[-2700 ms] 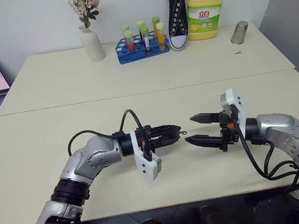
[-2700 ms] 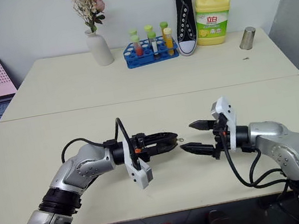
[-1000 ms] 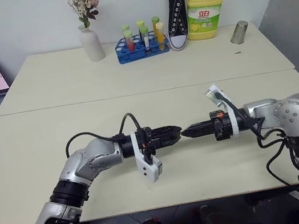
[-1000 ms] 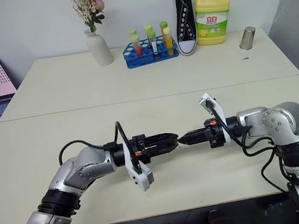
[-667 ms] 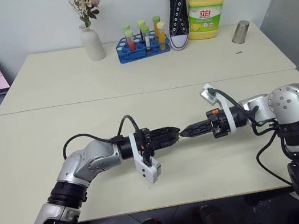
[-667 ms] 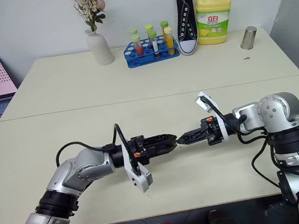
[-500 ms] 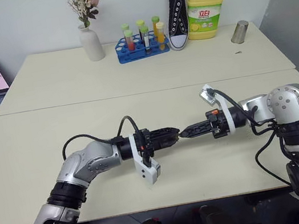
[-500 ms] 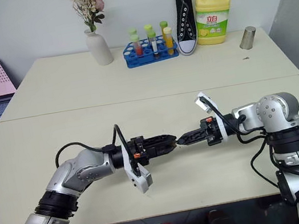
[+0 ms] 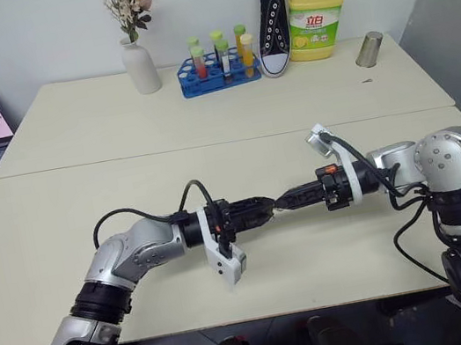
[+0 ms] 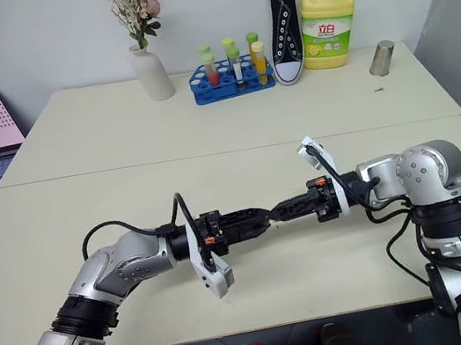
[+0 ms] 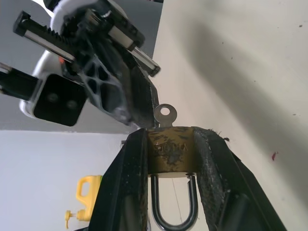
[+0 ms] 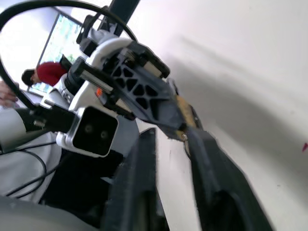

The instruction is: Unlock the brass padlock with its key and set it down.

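Cream table [image 9: 230,119] below, both arms meeting tip to tip above its near half. Left gripper [image 11: 169,144] clamped on brass padlock [image 11: 168,155], key [image 11: 165,114] sticking out. Right gripper [image 12: 169,139] parted slightly, both fingers to one side of the key, not gripping it.

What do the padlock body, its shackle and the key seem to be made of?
The padlock body looks like brass: dull yellow metal with stamped letters. Its shackle looks like polished steel, a thin silvery U that reflects light. The key seems plated metal, pale silver with a round hole; the exact alloy cannot be told.
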`<state>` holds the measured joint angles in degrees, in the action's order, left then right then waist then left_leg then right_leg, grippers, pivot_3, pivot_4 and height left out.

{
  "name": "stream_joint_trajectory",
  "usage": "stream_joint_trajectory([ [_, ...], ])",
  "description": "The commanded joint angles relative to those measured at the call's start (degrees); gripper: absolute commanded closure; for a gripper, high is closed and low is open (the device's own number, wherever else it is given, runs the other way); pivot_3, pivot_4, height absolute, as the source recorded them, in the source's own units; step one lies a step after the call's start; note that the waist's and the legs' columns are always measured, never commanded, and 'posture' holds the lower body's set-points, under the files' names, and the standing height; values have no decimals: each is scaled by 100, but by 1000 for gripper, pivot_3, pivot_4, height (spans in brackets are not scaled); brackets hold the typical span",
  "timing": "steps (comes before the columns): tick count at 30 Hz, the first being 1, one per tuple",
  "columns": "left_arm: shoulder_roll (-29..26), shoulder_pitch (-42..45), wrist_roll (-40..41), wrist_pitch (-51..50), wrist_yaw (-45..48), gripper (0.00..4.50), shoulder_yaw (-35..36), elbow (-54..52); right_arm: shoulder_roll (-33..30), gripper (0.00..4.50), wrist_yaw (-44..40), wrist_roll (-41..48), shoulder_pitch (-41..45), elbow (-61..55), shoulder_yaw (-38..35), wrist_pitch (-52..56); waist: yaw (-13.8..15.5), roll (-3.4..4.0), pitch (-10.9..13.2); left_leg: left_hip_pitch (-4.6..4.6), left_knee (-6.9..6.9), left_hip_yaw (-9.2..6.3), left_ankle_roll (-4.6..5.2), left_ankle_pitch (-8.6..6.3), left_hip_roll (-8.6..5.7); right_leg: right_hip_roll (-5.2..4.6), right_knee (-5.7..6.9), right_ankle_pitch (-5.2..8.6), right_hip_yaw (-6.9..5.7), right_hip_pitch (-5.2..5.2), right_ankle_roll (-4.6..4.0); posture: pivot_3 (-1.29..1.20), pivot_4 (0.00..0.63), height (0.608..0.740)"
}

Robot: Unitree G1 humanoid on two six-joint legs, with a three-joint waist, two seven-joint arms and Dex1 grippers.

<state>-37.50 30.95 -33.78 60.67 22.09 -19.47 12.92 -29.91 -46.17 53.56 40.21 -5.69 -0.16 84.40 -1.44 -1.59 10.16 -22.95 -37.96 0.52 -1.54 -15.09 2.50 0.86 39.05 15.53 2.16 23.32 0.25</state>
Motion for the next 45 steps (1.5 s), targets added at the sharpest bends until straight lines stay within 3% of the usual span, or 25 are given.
stream_joint_trajectory([
  [1,31,-13,102,-59,-3,3524,7,-248,-437,2052,-489,-264,-285,-685,213,-896,1,0,0,-1,0,-1,0,0,0,0,0,0,-1,0,0,0,150,740],
  [5,30,-54,170,-140,-12,3524,14,-289,-892,619,-931,-873,-745,-1028,513,-2118,-6,0,0,0,-1,0,0,0,-1,0,-2,0,0,0,1,0,150,740],
  [8,48,-80,190,-183,-33,3524,22,-347,-813,589,-799,-1230,-1058,-1155,547,-2788,-13,-1,0,3,0,0,0,0,3,4,0,1,-1,0,2,0,150,740],
  [13,81,-104,207,-198,-39,3524,-1,-369,-169,589,-226,-1075,-1318,-1339,336,-2819,-33,1,1,7,1,1,-1,1,11,10,6,0,2,0,0,0,150,740],
  [24,108,-83,226,-221,-51,3524,19,-345,123,589,-119,-1160,-1420,-1329,509,-2946,-17,0,0,5,-1,3,-1,1,3,5,3,-1,3,-1,2,0,150,740],
  [27,108,-94,237,-238,-48,3524,20,-363,132,1145,-140,-1224,-1387,-1271,586,-3013,-17,0,0,5,-1,3,-1,1,4,5,3,-1,3,-1,2,0,150,740],
  [35,98,-111,261,-271,-39,3524,8,-380,128,3907,-242,-1296,-1356,-1166,666,-3070,-17,0,0,5,-1,3,-1,1,4,5,3,-1,3,-1,2,0,150,740],
  [38,94,-110,280,-258,-31,3524,-1,-374,138,4372,-291,-1325,-1339,-1144,683,-3113,-17,0,0,5,-1,3,-1,1,4,5,3,-1,3,-1,2,0,150,740],
  [45,-20,-154,349,-114,74,3524,-86,-348,208,4376,-395,-1234,-1231,-1051,598,-3113,-17,0,0,5,-1,3,-1,1,4,5,3,-1,3,-1,2,0,150,740],
])
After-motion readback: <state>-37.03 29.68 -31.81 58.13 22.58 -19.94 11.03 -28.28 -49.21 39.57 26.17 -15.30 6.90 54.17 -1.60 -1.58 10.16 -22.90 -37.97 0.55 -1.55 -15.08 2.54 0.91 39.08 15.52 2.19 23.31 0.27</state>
